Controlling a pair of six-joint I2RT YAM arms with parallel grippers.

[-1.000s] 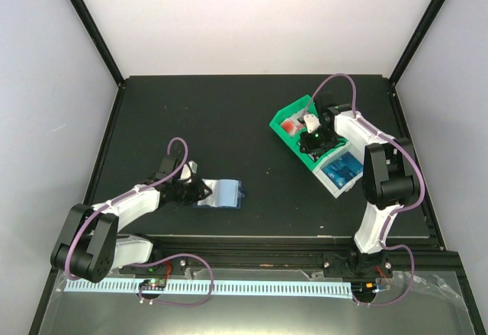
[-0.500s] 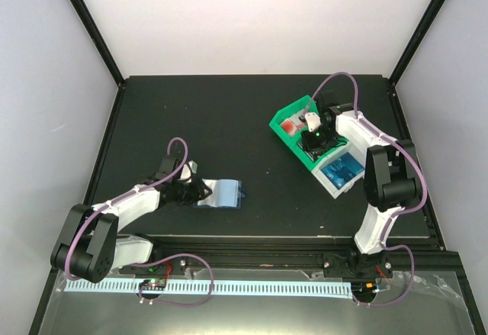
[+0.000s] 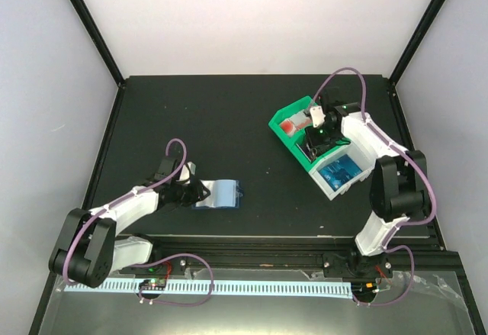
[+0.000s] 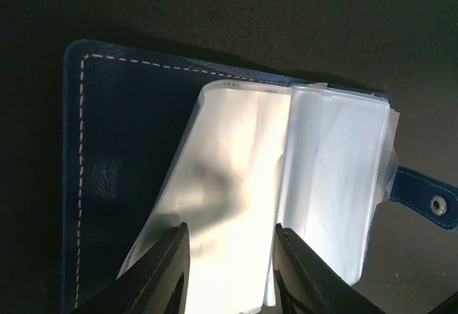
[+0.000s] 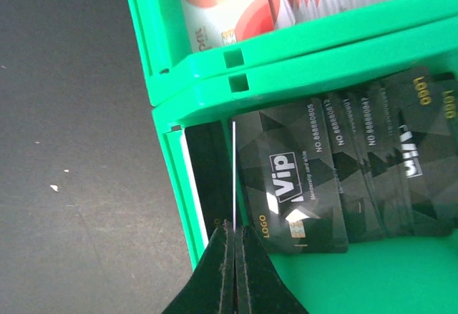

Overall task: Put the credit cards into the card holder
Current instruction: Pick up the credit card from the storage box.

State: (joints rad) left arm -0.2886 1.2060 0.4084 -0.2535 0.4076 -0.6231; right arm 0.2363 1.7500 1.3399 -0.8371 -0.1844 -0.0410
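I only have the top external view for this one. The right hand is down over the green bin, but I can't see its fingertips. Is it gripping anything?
Observer: Yes. The right wrist view shows the right hand shut on a thin card, which stands upright and is seen edge-on.
Reviewer: Which compartment is that?
Observer: The one in the green bin that holds the overlapping black Vip cards. The thin card is near its side wall.
Reviewer: And on the left side?
Observer: The left wrist view shows the card holder lying open. The left hand has its fingers apart over the clear sleeves.
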